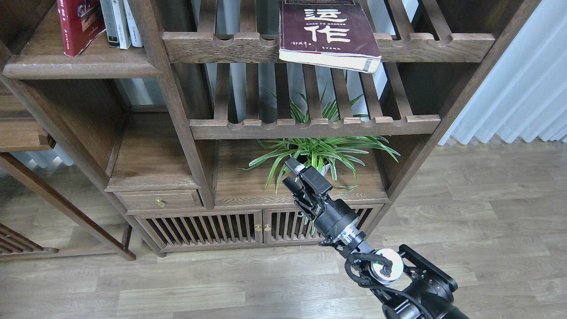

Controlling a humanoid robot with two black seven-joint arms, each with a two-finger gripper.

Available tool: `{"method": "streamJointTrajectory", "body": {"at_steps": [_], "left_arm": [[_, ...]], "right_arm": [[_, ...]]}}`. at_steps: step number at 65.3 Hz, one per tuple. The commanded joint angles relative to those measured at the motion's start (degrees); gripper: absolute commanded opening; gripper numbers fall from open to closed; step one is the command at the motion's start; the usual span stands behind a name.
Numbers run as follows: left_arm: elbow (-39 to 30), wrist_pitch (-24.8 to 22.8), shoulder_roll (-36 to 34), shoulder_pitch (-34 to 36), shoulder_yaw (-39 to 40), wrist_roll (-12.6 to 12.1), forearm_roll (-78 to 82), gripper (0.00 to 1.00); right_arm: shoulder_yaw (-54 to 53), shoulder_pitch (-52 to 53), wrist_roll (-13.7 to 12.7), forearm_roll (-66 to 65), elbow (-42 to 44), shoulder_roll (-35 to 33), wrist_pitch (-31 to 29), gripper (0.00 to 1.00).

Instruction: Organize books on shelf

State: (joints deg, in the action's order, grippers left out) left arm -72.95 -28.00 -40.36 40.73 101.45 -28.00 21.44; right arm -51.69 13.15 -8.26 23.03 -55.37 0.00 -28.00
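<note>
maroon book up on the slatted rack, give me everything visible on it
The maroon book is a thick paperback with a dark maroon cover bearing large white Chinese characters and a smaller white line beneath. Its yellowed page block shows along the near edge. It lies flat, cover up, on the upper slatted rack, slightly skewed, with its near right corner overhanging the front rail. The top of the book is cut off by the frame. Nothing else touches it; the right pincer is well below.

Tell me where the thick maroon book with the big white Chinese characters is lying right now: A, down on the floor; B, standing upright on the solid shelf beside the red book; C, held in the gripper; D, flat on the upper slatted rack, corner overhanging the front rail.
D: the maroon book lies flat on the upper slatted rack, one corner overhanging its front rail.
</note>
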Motion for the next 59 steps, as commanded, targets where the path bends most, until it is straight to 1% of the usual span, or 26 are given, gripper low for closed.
{"method": "streamJointTrajectory", "body": {"at_steps": [1,7,10,11,20,25,26,30,31,34,38,45,50,53,59], "left_arm": [[0.00,0.00,0.81,-0.12,-0.46,0.00,4.57,0.00],[0.09,0.00,2.21,-0.38,-0.37,0.14,7.73,0.00],[0.26,0.00,2.57,-0.47,-0.46,1.28,8.53,0.00],[0.70,0.00,2.65,-0.47,-0.72,2.07,8.88,0.00],[1.58,0.00,3.36,-0.65,-1.16,4.45,11.34,0.00],[2.28,0.00,4.41,-1.09,-1.16,7.69,14.15,0.00],[2.37,0.00,4.59,-1.26,-1.25,8.92,15.11,0.00],[2.63,0.00,4.94,-1.79,-1.43,11.21,17.14,0.00],[3.85,0.00,5.46,-1.96,-1.43,13.31,18.79,0.00],[4.74,0.00,5.73,-2.14,-1.60,14.64,19.51,0.00],[5.79,0.13,5.91,-2.14,-1.95,15.87,20.04,0.00],[7.29,2.42,6.00,-2.05,-2.83,17.37,20.13,0.00],[8.52,4.09,6.00,-1.62,-4.50,18.77,20.22,0.00],[9.40,4.79,6.00,-1.26,-6.17,20.09,20.22,0.00],[10.28,5.93,6.00,0.32,-8.72,21.50,20.30,0.00]], "right_arm": [[0.01,-0.14,0.00,0.00,0.00,0.00,0.00,0.87],[0.01,-0.31,0.00,0.00,-0.09,0.00,0.00,0.87],[0.01,-0.40,0.00,0.00,-0.09,0.00,0.00,0.87],[0.01,-0.40,0.00,0.00,-0.09,0.00,0.00,0.87],[0.01,-0.84,0.00,0.00,-0.09,0.00,0.00,0.87],[0.01,-1.37,0.00,0.00,-0.18,0.00,0.00,0.87],[0.01,-1.46,0.00,0.00,-0.18,0.00,0.00,0.87],[0.36,-1.72,0.00,0.00,-0.18,0.00,0.00,0.87],[1.06,-1.81,0.00,0.00,-0.09,0.00,0.00,0.88],[1.51,-1.98,0.00,0.09,-0.09,0.00,0.00,0.88],[1.60,-1.98,0.00,0.09,-0.09,0.00,0.00,0.88],[1.68,-1.81,0.00,0.00,-0.09,0.00,0.00,0.88],[1.68,-1.81,0.00,0.09,-0.09,0.00,0.00,0.88],[1.68,-1.81,0.00,0.09,-0.09,0.00,0.00,0.88],[1.68,-1.81,0.00,0.09,-0.09,0.00,0.00,0.88]]}}
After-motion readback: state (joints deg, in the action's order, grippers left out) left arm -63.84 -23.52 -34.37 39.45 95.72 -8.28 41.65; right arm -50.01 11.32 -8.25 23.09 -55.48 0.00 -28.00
